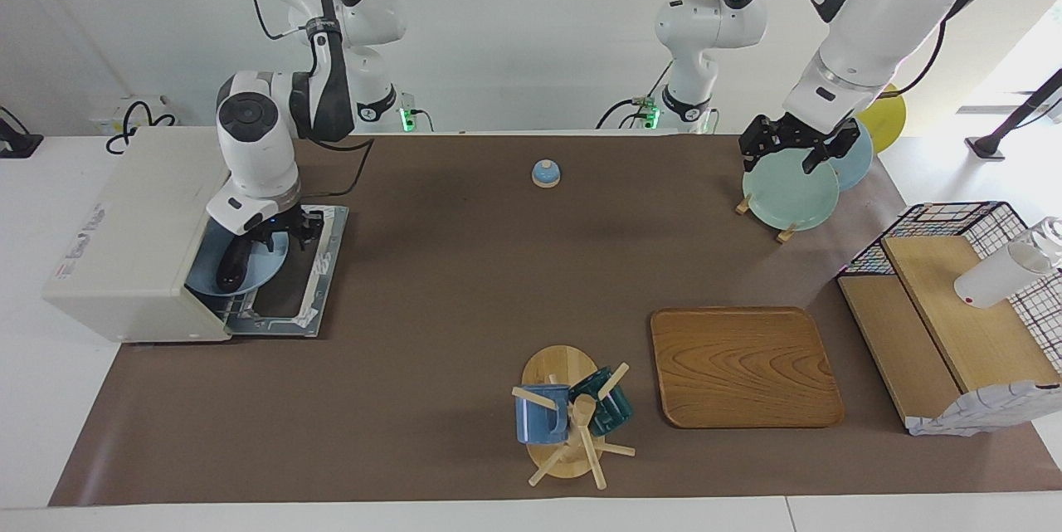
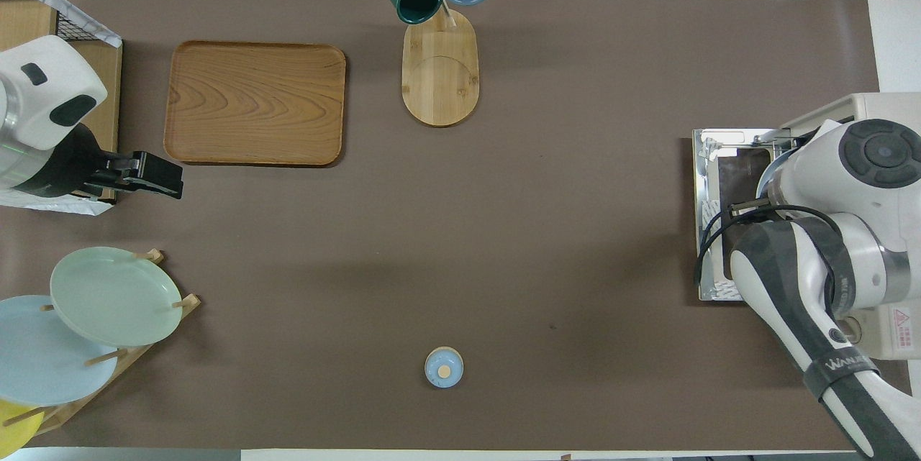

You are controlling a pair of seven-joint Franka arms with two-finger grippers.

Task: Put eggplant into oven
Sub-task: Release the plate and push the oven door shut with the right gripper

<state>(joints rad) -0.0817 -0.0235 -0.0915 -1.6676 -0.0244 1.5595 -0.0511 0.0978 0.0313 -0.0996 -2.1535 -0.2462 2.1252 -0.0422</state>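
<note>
Bent low at the mouth of the oven (image 1: 124, 225), right arm with right gripper (image 1: 286, 231) over the dropped door, fingers parted and apart from the rim of the blue plate (image 1: 249, 275). Lying on that plate, partly inside the oven: the eggplant (image 1: 232, 263). Waiting above the plate rack (image 1: 788, 192): left gripper (image 1: 796, 152), fingers spread, empty. Underneath, a brown table mat (image 1: 465, 283); around it, white walls.

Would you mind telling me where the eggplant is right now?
In the facing view, the eggplant lies on a blue plate in the mouth of the open oven, at the right arm's end of the table, just under the right claw.
</note>
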